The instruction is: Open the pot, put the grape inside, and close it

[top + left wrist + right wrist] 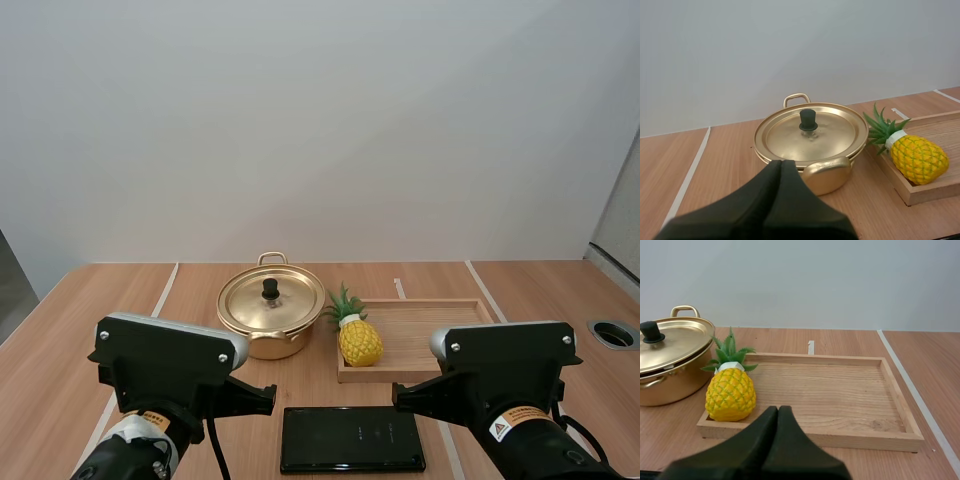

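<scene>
Straight ahead of my closed, empty left hand (pixel 781 163) sits the lidded pot (pixel 832 136).

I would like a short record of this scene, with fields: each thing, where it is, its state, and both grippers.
pot: on the table, left of the tray
lid: on the pot, closed
pineapple: in the tray's near left corner, crown toward the pot
tray: wooden, right of the pot
black slab: flat on the table, nearer than pot and tray
left gripper: shut on nothing, facing the pot
right gripper: shut on nothing, facing the tray
</scene>
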{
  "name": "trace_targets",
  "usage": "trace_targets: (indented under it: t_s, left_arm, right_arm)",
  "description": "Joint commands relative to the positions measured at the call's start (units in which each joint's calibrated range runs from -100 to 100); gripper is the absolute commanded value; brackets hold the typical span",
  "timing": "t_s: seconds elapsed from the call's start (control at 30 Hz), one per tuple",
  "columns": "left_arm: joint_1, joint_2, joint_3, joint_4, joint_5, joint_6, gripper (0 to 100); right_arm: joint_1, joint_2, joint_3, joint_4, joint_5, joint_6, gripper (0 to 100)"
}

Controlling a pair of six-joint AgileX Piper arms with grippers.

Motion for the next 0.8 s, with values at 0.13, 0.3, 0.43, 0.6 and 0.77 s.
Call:
trace_targets:
  t_s: [0.13,0.3,0.43,0.6,0.77]
  left_arm:
    - [0.11,-0.3,0.1,4.6,-1.3,-2.1,0]
    - [0.11,-0.3,0.1,16.8,-2.6,-16.9,0]
    - [0.11,-0.3,0.1,22.5,-2.7,-23.0,0]
    - [0.11,-0.3,0.1,22.8,-2.6,-23.7,0]
    - [0.11,-0.3,0.1,22.8,-2.6,-23.8,0]
  right_arm:
    - [0.1,-0.4,0.2,0.2,-1.2,0.1,0]
    - [0.1,-0.4,0.2,0.2,-1.2,0.1,0]
    - [0.1,-0.4,0.2,0.2,-1.2,0.1,0]
    - [0.1,-0.4,0.2,0.2,-1.2,0.1,0]
    - [0.1,-0.4,0.2,0.2,-1.2,0.1,0]
